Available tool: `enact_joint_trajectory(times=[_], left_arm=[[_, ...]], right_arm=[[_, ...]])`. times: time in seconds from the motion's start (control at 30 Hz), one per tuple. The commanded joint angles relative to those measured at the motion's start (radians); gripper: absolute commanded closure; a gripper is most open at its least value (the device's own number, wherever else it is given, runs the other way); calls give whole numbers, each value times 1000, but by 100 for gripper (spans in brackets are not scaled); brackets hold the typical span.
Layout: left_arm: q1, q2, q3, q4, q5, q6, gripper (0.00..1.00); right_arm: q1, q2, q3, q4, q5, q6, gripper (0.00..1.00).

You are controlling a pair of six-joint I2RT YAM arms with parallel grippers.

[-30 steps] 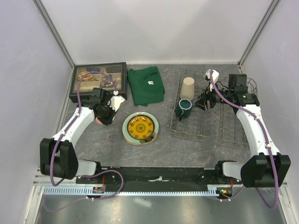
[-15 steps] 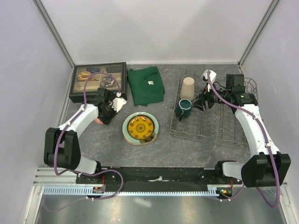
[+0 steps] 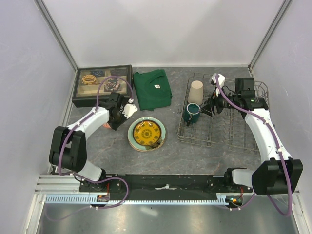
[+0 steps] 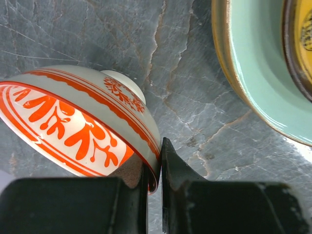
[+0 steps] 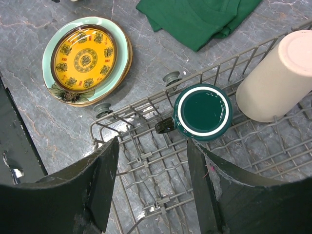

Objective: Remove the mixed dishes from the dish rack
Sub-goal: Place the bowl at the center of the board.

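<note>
Red patterned bowl (image 4: 73,117) tilted, left hand (image 4: 155,163) pinching rim

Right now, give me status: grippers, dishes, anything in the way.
Left gripper shut on red-and-white bowl rim. Right gripper open over dish rack, facing green mug. Mug and beige tumbler in rack. Nothing blocking mug.

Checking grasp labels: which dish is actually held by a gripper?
The red-and-white patterned bowl: the left gripper pinches its rim. The green mug and beige tumbler sit free in the dish rack.
</note>
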Motion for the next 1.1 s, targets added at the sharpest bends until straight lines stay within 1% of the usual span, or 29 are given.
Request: enact_joint_trajectory(times=[0.0, 0.5, 1.07], left_arm=[[-23, 13, 62, 59, -68, 55, 98], [-47, 80, 94, 79, -154, 89, 98], [-47, 113, 100, 72, -182, 109, 98]], right_arm=[[2, -7, -8, 25, -15, -18, 34], [4, -11, -13, 22, -12, -21, 34], [4, -14, -13, 14, -9, -29, 33]])
